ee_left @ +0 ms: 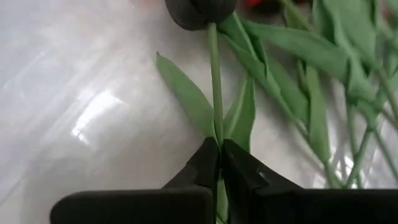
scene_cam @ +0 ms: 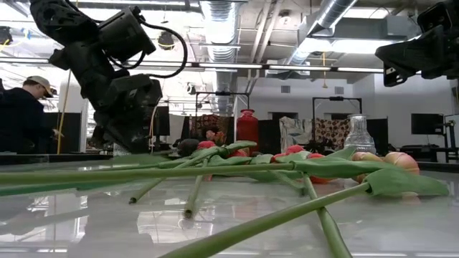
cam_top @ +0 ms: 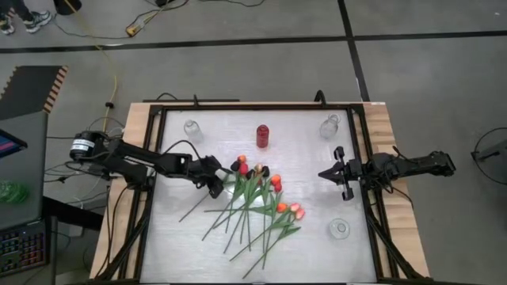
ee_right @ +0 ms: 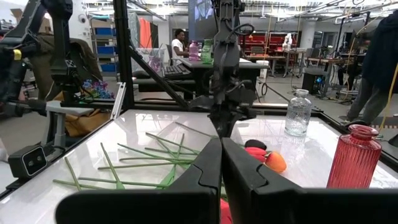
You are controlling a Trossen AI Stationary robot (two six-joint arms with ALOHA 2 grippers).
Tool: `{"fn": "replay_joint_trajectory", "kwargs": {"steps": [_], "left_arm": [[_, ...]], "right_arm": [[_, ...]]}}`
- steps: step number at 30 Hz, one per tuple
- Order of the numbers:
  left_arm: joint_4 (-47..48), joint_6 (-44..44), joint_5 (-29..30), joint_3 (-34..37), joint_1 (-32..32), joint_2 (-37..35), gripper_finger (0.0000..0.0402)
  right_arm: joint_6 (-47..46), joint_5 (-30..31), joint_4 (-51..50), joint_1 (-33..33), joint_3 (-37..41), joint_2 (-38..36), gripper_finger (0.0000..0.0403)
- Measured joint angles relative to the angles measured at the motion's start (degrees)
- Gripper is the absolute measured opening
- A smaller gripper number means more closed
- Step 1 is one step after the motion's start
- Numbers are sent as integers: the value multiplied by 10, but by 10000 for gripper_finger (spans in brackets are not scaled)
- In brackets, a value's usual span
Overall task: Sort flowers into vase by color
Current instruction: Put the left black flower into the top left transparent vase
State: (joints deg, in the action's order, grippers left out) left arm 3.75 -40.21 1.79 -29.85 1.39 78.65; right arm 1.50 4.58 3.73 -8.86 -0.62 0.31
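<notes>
The flowers (cam_top: pixel 257 206) are spread in a loose pile at the table's (cam_top: pixel 178 245) centre. The left gripper (ee_left: pixel 219 163) is clamped on the black tulip's stem (ee_left: pixel 214 81) at the pile's left edge. The right gripper (cam_top: pixel 326 173) is held closed and empty, well apart at the right.

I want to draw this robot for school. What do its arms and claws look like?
Both arms are black and chunky, built from jointed blocks. Black cables loop along the left arm. Each ends in a claw, left claw and right claw, with two flat black fingers tapering to points. The right arm looks the same.
</notes>
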Motion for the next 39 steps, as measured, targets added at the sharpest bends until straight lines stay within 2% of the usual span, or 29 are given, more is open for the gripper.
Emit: {"fn": "replay_joint_trajectory", "kwargs": {"steps": [7,15,23,30,39], "left_arm": [[34,32,22,0,43,-96,0],[18,95,74,0,114,-231,0],[-73,196,111,0,194,-348,0],[-188,314,137,0,249,-404,0],[-249,425,177,-1,309,-431,0]], "right_arm": [[0,0,0,0,0,0,40],[0,1,0,0,0,0,40],[0,3,0,0,0,0,40],[0,5,0,0,0,0,40],[0,5,0,0,0,0,40]]}}
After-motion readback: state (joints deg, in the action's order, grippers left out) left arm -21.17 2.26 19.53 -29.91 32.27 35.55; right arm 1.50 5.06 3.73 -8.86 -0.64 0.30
